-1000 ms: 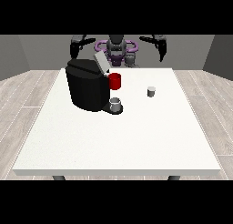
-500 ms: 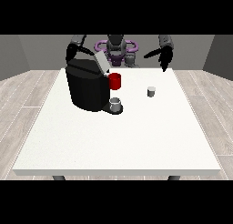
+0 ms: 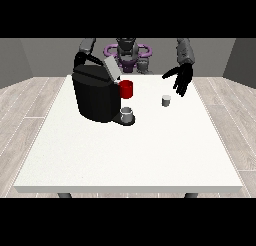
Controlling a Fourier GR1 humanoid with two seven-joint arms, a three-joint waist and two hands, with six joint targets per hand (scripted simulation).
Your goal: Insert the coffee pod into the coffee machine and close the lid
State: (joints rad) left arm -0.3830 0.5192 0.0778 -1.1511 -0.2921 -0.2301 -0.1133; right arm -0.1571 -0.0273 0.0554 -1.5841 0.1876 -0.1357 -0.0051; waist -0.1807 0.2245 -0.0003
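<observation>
A black coffee machine (image 3: 96, 96) stands on the left part of the white table (image 3: 130, 150), with its grey lid (image 3: 111, 67) tilted up and a red part (image 3: 126, 89) on its front. A small grey cup (image 3: 127, 113) sits on its base. The small grey coffee pod (image 3: 166, 100) stands upright on the table to the right of the machine. The hand at the view's right (image 3: 181, 78) hangs just above and behind the pod, fingers spread and pointing down, not touching it. The hand at the view's left (image 3: 80, 58) sits behind the machine's top, mostly hidden.
The table's front and right parts are bare white surface. The robot's torso (image 3: 128, 52) stands behind the far edge.
The hand at the view's right has come down and forward towards the pod. The hand at the view's left has sunk behind the machine. The pod and machine have not moved.
</observation>
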